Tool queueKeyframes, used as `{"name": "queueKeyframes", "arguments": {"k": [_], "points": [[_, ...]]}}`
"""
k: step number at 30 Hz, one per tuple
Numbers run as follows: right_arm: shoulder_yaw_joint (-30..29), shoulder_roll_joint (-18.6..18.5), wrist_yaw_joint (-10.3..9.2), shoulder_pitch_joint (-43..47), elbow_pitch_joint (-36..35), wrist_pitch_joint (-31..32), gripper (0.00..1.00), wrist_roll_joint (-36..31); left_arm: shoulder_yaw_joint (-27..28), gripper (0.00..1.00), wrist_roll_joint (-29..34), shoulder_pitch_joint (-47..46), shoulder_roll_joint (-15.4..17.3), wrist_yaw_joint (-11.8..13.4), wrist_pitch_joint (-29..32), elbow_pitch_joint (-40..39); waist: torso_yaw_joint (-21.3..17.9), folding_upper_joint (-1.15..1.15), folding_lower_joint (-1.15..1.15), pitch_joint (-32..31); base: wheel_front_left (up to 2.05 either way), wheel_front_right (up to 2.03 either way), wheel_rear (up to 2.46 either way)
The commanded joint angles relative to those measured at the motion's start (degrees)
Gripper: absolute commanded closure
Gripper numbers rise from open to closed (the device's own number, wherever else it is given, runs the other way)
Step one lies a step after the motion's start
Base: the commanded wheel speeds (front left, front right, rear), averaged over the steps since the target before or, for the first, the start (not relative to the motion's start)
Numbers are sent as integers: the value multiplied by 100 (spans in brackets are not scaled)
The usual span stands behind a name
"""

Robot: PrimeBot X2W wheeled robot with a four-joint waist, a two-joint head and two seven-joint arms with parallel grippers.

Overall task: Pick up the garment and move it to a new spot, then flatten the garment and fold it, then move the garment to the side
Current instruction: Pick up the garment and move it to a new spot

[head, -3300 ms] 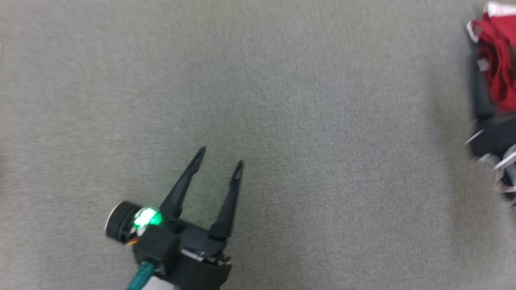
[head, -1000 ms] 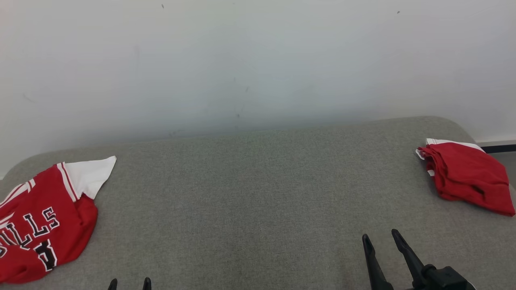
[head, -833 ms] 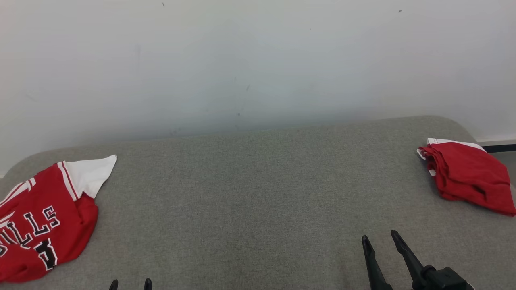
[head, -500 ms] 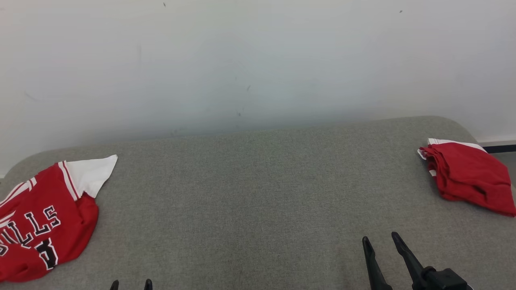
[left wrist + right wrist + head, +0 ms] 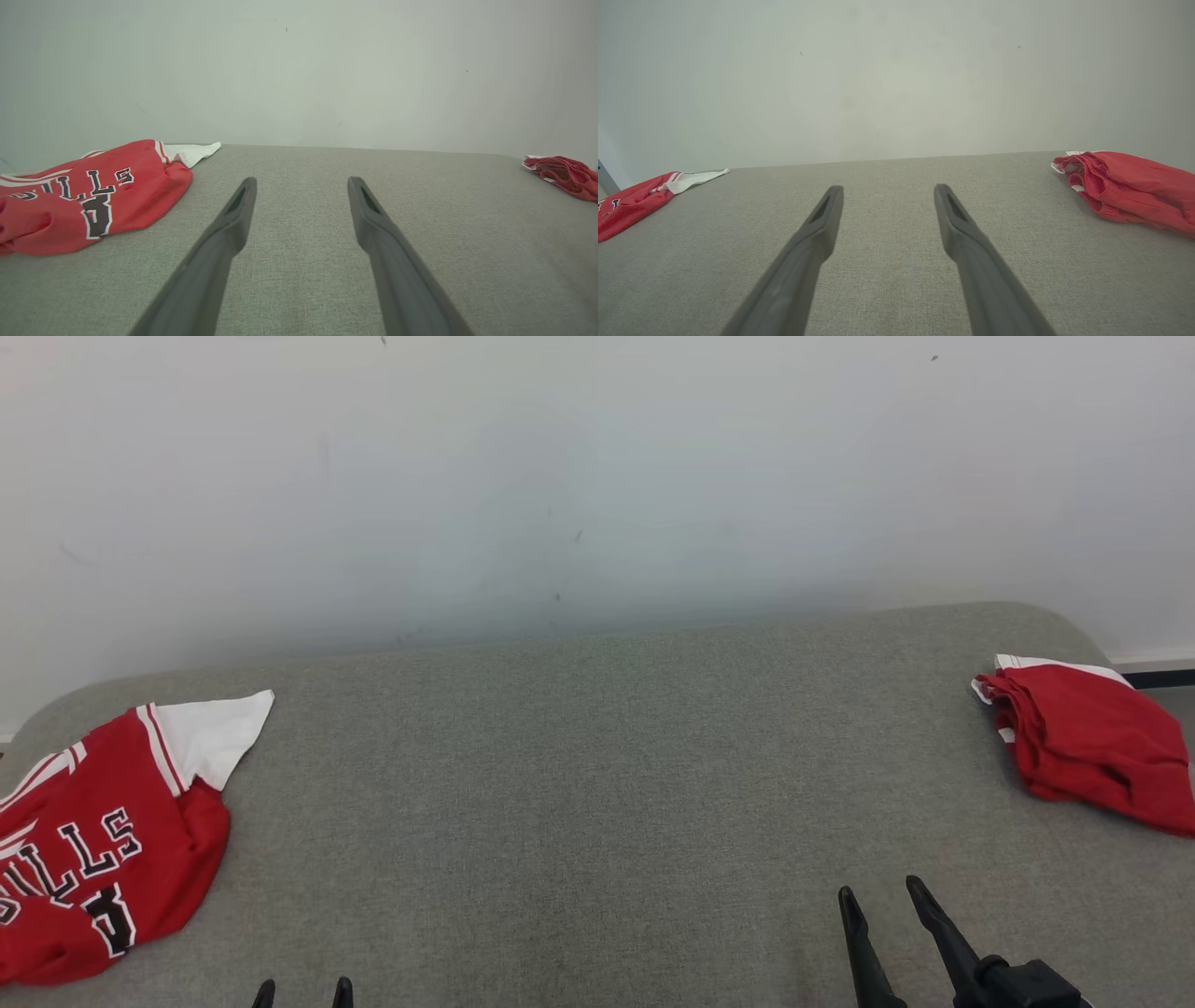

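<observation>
Presently at risk: pinching only one likely slippery layer of the jersey (image 5: 93,840), crumpled at the left end of the grey cushion (image 5: 597,803), well apart from left gripper (image 5: 302,993) and right gripper (image 5: 879,889), both spread wide and empty; also snagging the woven upholstery, or dragging folds tighter. Jersey: smooth red knit, white sleeve, black-and-white lettering, lumpy outline. Far right: folded red garment (image 5: 1092,747), soft, layered, white trim.

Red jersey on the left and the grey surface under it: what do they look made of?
Red jersey: soft matte cloth, probably a light knit; it slumps in loose folds. Whether the black-and-white lettering is printed or sewn cannot be told. Grey surface: matte woven upholstery fabric, flecked weave visible, likely padded given its rounded corners.
</observation>
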Motion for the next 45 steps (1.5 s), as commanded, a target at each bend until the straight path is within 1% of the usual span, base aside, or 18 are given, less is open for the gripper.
{"name": "queueKeyframes", "arguments": {"k": [1, 8, 14, 22, 31, 36, 40, 45], "points": [[11, 11, -2, 49, 4, -6, 0, 29, 19, 0, -55, 7, -1, -11, 9, 24, 2, 0, 0, -1, 0, 0, 0], [24, -36, -2, 78, 19, -6, 0, 58, 5, 0, -30, -13, -1, -33, 9, 52, 56, 0, 0, 6, 0, 0, 0], [69, -45, -2, 49, 26, -5, 0, 76, 19, 0, 11, -46, 0, -75, 9, 68, 235, 0, 0, 1, 0, 0, 0], [152, -10, -2, 93, 25, -6, 0, 122, 32, 0, 30, -19, 0, -112, 9, 65, 706, 0, 0, -32, 0, 0, 0], [291, -20, -2, 32, 46, -6, 0, 155, 74, 0, -60, -7, 0, -65, 9, -14, 1228, 0, 0, -31, 0, 0, 0], [352, 6, -2, 19, 54, -6, 0, 168, 126, 0, -62, 11, 0, -59, 9, -44, 1431, 0, 0, -35, 0, 0, 0], [404, 37, -2, 10, 65, -6, 0, 174, 158, 0, -64, -4, 0, -64, 9, -62, 1686, 0, 0, -36, 0, 0, 0], [430, 70, -2, 3, 62, -6, 0, 179, 198, 0, -77, 8, 0, -63, 9, -82, 1855, 0, 0, -36, 0, 0, 0]]}}
